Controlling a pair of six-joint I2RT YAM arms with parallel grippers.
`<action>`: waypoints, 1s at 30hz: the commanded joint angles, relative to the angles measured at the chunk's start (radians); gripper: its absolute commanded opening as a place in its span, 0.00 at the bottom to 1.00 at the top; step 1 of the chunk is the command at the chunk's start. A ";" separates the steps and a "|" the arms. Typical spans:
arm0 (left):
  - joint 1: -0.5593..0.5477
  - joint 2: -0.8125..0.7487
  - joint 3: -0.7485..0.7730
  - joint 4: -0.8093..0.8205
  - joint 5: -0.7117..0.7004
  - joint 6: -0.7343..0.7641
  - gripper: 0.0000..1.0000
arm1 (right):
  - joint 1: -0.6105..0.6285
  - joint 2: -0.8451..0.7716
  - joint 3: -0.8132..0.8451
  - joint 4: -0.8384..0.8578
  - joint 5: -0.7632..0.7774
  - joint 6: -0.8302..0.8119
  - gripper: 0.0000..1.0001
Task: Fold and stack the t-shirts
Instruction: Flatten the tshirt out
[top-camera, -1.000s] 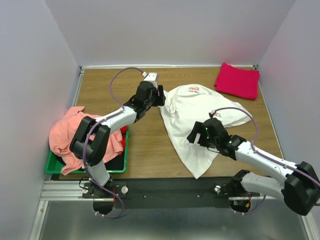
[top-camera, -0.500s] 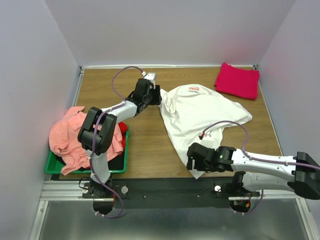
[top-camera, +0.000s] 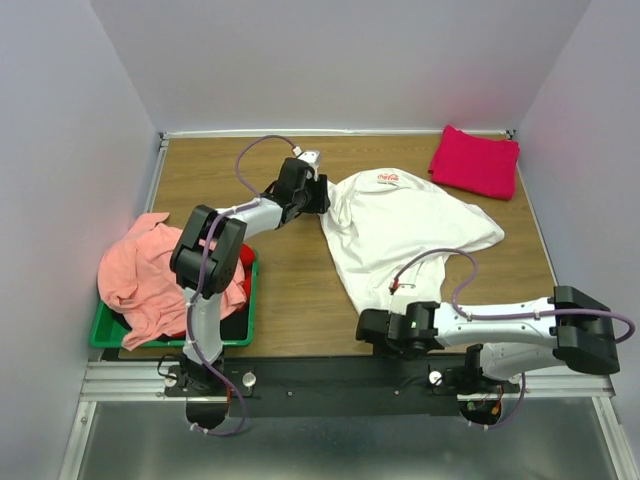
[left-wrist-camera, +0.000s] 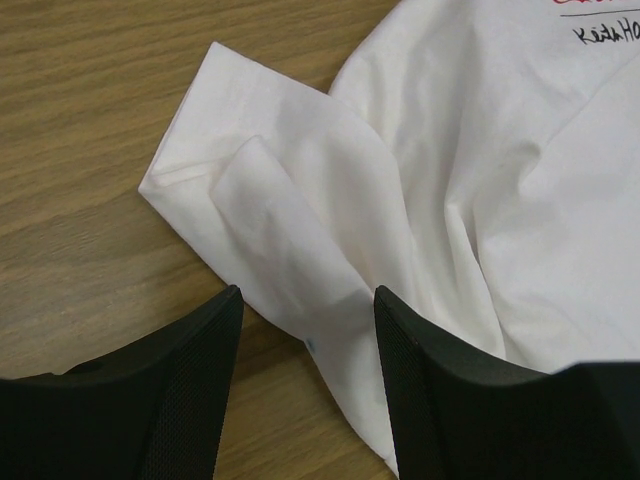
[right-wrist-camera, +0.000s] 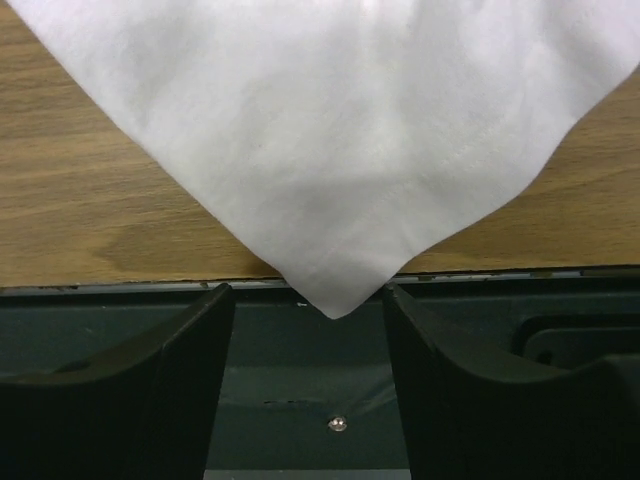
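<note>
- Swinging down from over the lower half of the white t-shirt, where it was a second ago, the right pincer now sits low at the near edge of the table, at the shirt's bottom corner.
- The left pincer has shifted only slightly and remains by the white shirt's left sleeve at the far middle of the table.
- The white shirt itself has hardly changed its lie, spread crumpled across the middle and right of the table.
- Right pincer: fingers spread, with the pointed corner of the hem hanging between them over the table's edge.
- Left pincer: fingers spread, with a fold of the sleeve lying between them on the wood.
- Four t-shirts in all: the white one; a magenta-red one folded at the far right corner; a salmon-pink one heaped over the bin; and a red one peeking out beside it.
- One green bin, at the near left.
- The white shirt's chest carries a small red script print, readable from above as "Coca-Cola".
- In the left wrist view, black letters under it begin "Keith Ha" and run off the picture's edge.
</note>
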 joint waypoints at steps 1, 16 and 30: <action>-0.001 0.022 0.032 -0.011 0.032 0.014 0.63 | 0.012 -0.028 -0.005 -0.050 0.077 0.088 0.66; -0.001 0.081 0.079 -0.036 0.023 0.010 0.67 | 0.012 -0.103 -0.141 0.073 0.122 0.131 0.41; 0.002 0.095 0.073 -0.012 0.041 -0.007 0.00 | 0.012 -0.186 -0.146 0.070 0.207 0.151 0.00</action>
